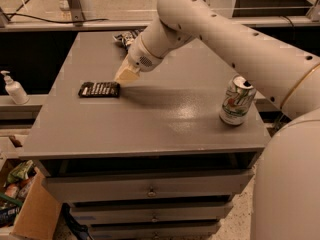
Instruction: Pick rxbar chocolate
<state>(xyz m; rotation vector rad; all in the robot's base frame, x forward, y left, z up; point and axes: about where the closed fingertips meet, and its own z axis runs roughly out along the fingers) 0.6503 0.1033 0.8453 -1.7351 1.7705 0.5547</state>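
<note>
The rxbar chocolate (99, 89) is a small flat black bar with rows of white lettering. It lies flat on the left part of the grey tabletop (165, 124). My gripper (125, 76) points down and left, with its cream tip just right of the bar's right end and slightly above the table. It holds nothing that I can see. The arm reaches in from the upper right.
A green-and-white can (237, 100) stands upright near the table's right edge. A crinkled dark snack bag (125, 37) lies at the back, partly behind the arm. A soap bottle (14, 88) stands on a ledge to the left. A cardboard box (30, 214) sits on the floor at lower left. Drawers lie under the tabletop.
</note>
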